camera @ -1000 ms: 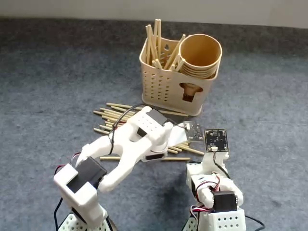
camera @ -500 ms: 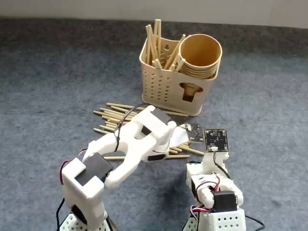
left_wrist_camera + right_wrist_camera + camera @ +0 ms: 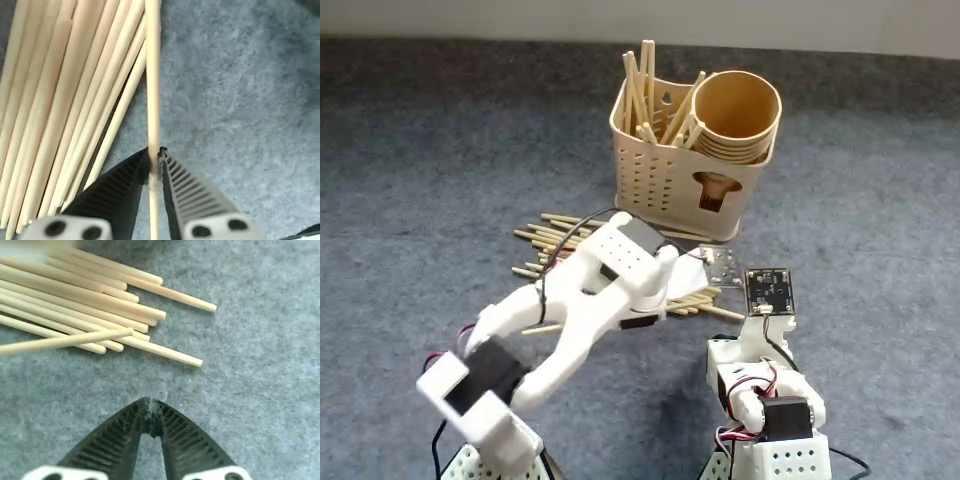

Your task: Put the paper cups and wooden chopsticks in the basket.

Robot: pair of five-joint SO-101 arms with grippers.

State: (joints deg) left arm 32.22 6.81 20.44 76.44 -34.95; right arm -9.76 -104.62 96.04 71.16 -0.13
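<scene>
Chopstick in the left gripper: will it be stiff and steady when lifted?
Probably stiff: the chopstick runs straight past the left gripper. It may pivot, since the jaws pinch it at one narrow spot. It looks round and smooth, so it could slip or roll if released.

No words to read

No letters, numbers or signs could be read anywhere. Any print on the small black board (image 3: 769, 290) on the right arm was too tiny to tell. The basket (image 3: 660, 190) had cut-out holes, not writing.
</scene>
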